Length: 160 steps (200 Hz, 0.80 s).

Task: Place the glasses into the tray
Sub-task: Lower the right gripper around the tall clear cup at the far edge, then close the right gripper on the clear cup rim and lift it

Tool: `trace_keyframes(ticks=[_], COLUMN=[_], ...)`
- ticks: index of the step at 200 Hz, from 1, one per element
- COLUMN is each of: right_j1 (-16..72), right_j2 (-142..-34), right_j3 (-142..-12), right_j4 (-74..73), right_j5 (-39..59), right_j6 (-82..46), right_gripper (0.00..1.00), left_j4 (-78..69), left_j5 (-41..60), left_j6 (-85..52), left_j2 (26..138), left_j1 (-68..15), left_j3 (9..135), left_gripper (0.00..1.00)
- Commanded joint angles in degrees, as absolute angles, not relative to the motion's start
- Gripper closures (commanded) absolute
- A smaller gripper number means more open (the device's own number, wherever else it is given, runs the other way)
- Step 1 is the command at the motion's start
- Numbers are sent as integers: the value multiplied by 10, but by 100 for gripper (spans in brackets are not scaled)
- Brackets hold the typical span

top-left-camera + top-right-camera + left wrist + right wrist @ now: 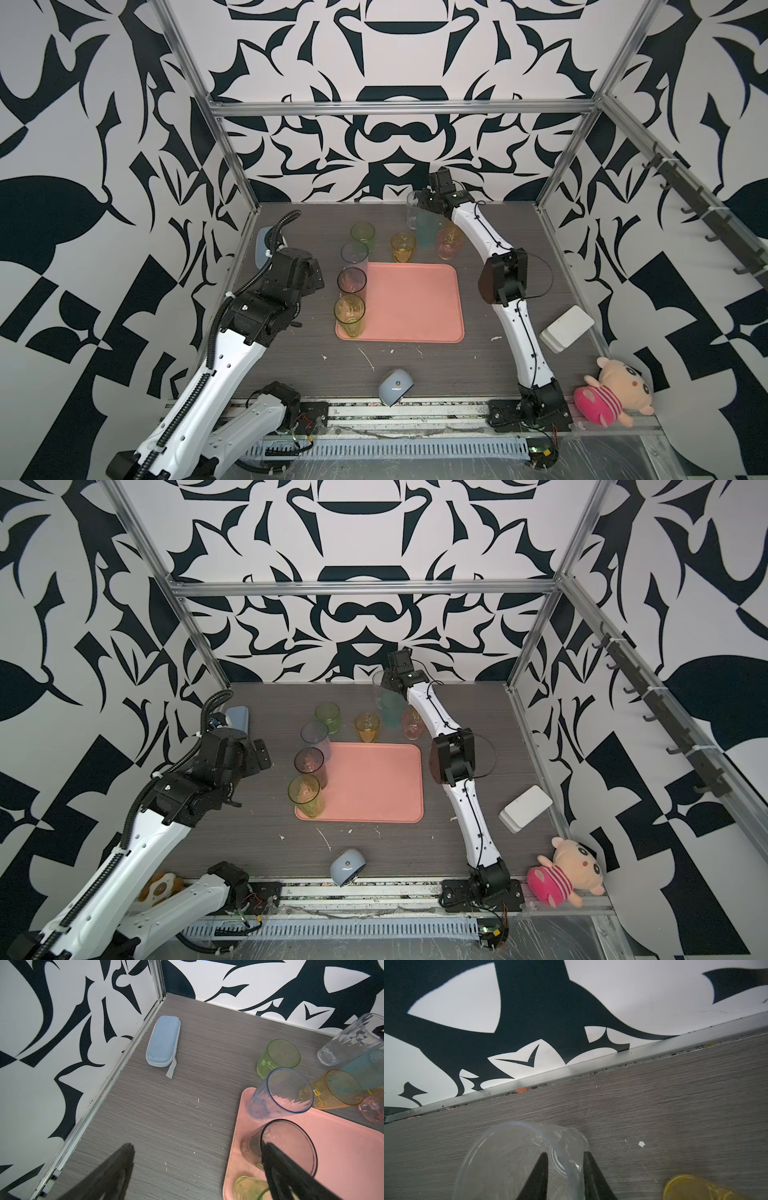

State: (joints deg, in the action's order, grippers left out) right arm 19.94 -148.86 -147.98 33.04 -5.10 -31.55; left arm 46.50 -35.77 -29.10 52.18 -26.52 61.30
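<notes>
No legible text, label, brand name or number anywhere in these views. Closest thing to a sign: a small round gold mark on the rounded pale-blue plastic mouse-like object point(395, 388) point(348, 866) near the front edge of the grey wood-grain table point(291, 361), seen in both top views, too small to read as a logo or lettering.
</notes>
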Motion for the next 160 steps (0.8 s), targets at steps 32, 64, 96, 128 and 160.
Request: trace_keyframes(ticks=[32, 64, 96, 128, 160], right_j1=[197, 197, 197, 197, 197], right_j2=[-1472, -1467, -1455, -1448, -1442], right_j3=[-1475, -1474, -1462, -1455, -1455], right_j4=[322, 323, 319, 316, 317], right_j5=[-43, -42, -41, -37, -33], right_j6=[-319, -317, -316, -315, -314], right_gripper=[77, 79, 82, 85, 89], left_j4=[472, 475, 476, 476, 478], left_j5=[-357, -354, -351, -345, -342], left_j6=[-302, -305, -307, -310, -312], left_j2=[513, 514, 515, 515, 516], left_j1=[-263, -263, -263, -263, -263], left_j3=[613, 611, 609, 608, 608], left_gripper=[1, 0, 1, 1, 1])
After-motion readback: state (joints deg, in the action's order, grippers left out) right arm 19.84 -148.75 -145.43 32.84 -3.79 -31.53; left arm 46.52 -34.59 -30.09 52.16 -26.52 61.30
